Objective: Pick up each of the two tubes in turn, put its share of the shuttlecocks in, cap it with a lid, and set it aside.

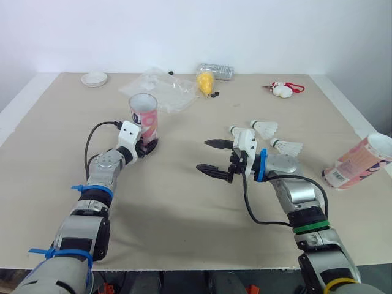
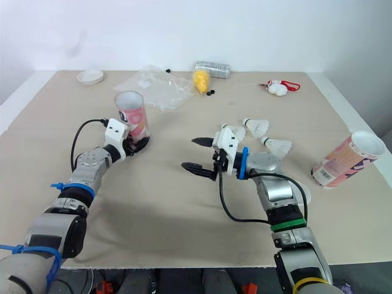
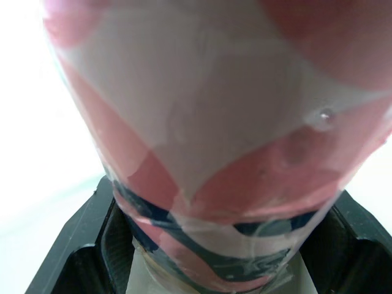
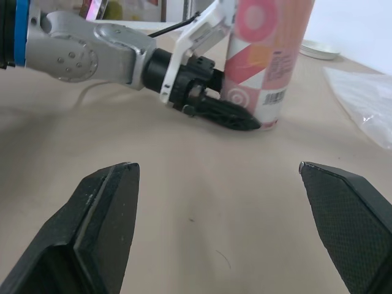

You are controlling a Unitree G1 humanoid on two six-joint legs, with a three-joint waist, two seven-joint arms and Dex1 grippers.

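Observation:
A pink and white tube (image 1: pixel 144 115) stands upright on the table's left half, its mouth open. My left gripper (image 1: pixel 146 146) is shut on its base; in the left wrist view the tube (image 3: pixel 226 122) sits between the two black fingers (image 3: pixel 79 257). My right gripper (image 1: pixel 203 155) hovers open and holds nothing at mid-table, pointing towards that tube (image 4: pixel 266 55). Three shuttlecocks lie just behind it: one (image 1: pixel 264 128), another (image 1: pixel 286 147), and a third (image 1: pixel 240 131) partly hidden by the gripper. A second pink tube (image 1: pixel 358 162) stands at the right edge.
A white lid (image 1: pixel 94 78) rests at the far left corner. A crumpled clear plastic bag (image 1: pixel 160 89), a yellow object (image 1: pixel 206 81) and a silvery packet (image 1: pixel 217 70) lie along the back. A red and white toy (image 1: pixel 283 89) is at the back right.

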